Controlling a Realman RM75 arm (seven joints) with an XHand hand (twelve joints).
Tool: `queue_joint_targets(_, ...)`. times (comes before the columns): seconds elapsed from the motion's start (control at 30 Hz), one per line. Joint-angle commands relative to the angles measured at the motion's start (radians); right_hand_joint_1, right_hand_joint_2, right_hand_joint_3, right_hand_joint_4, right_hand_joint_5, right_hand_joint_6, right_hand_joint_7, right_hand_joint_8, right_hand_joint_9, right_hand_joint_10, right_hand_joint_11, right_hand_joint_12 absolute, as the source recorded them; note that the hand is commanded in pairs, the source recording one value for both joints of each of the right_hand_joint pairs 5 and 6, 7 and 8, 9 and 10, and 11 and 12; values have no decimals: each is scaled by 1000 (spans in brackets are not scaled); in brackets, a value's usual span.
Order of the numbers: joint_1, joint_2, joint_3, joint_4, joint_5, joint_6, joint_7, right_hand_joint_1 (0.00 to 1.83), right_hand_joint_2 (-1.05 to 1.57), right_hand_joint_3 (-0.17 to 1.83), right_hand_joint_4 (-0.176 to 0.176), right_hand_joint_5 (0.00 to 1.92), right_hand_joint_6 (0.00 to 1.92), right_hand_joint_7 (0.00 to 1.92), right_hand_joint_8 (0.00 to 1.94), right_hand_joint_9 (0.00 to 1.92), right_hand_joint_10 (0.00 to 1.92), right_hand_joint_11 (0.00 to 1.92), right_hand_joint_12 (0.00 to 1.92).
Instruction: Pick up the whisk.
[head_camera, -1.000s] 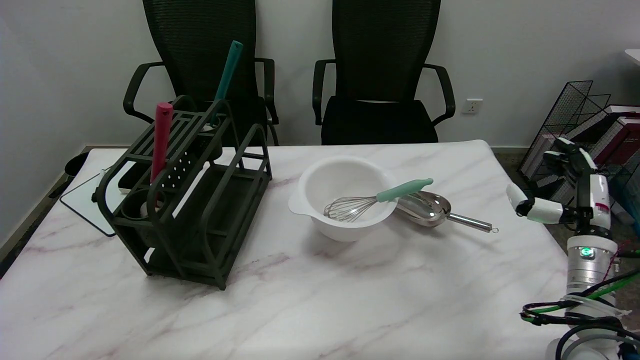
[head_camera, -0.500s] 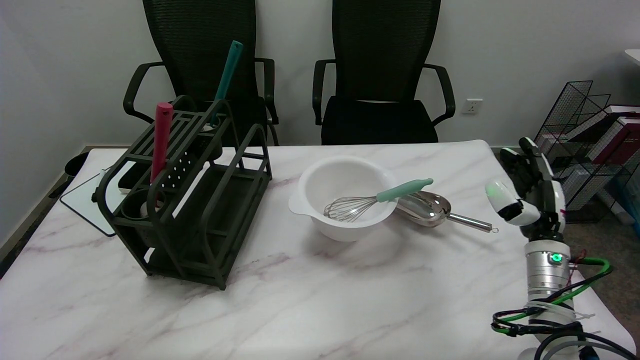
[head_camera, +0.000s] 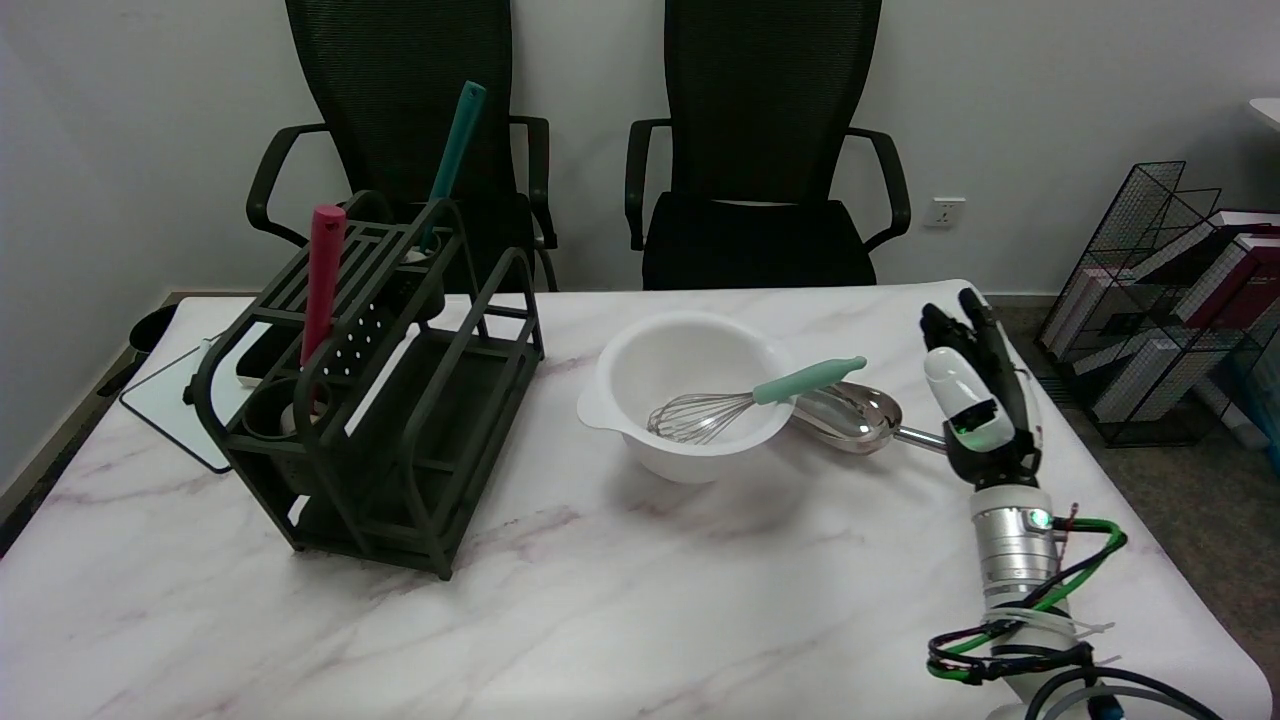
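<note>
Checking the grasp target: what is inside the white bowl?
The whisk: its wire head lies inside the white bowl, its mint handle resting over the rim. Nothing else shows; the bowl floor beneath the wires is partly covered.

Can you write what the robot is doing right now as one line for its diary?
right hand: open, above table, right of scoop | whisk: in bowl, untouched | step: reaching

Two black mesh chairs (head_camera: 765, 150) stand against a white wall (head_camera: 1050, 100) behind the marble table (head_camera: 600, 600).
</note>
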Motion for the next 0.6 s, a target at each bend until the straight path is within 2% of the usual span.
queue_joint_targets(0.03,102,-128,-73,77,-4,-99,63,857,-78,972,0,112,112,394,394,318,318,159,159)
queue_joint_targets(0.37,195,-133,-123,161,-7,-105,86,845,-104,953,0,108,108,370,370,322,322,221,221)
queue_joint_targets(0.6,307,-186,-195,293,-7,-102,166,832,-77,892,0,111,111,364,364,320,320,351,351)
